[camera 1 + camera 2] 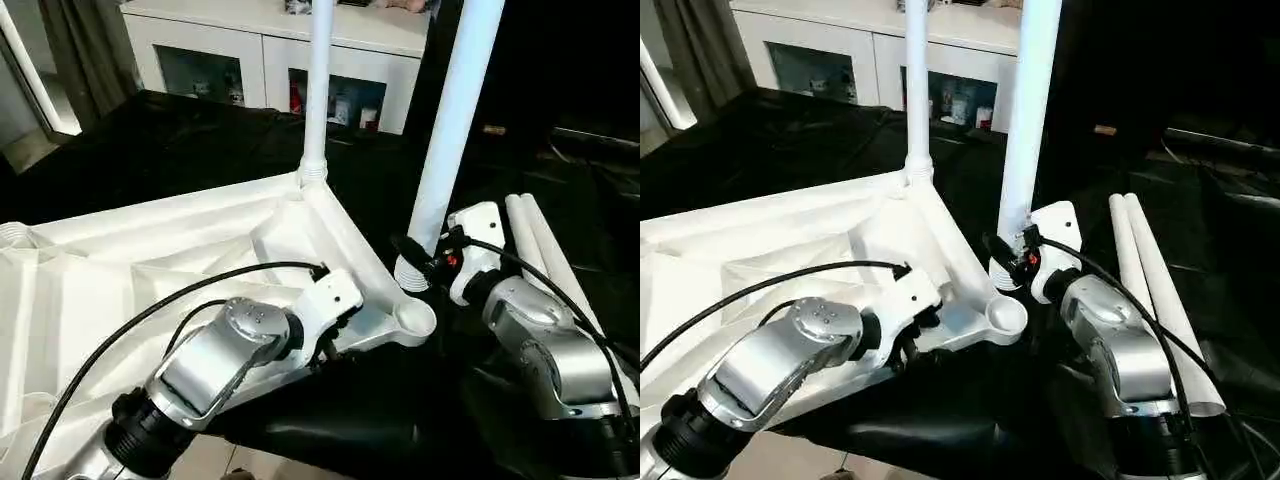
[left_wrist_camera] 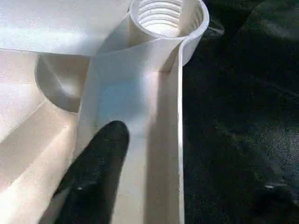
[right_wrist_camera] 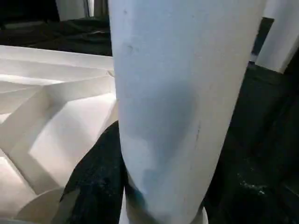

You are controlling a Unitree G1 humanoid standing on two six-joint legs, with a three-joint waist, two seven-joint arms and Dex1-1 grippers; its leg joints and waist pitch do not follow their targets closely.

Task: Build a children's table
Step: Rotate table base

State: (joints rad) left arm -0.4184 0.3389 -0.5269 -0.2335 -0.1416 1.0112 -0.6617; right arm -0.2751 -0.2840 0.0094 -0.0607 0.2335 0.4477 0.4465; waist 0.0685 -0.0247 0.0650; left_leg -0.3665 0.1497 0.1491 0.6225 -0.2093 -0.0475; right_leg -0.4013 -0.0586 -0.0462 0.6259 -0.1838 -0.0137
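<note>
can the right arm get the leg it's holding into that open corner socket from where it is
Probably yes: the right tool holds the leg upright right beside the empty corner socket, with nothing between them. The left tool rests on the tabletop rim, clear of the socket.

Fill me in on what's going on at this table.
A humanoid robot is assembling a children's table. The white top lies underside up with one leg standing in its far corner. The right gripper holds a second leg upright beside the empty near socket. The left gripper steadies the top. Two more legs lie alongside.
</note>
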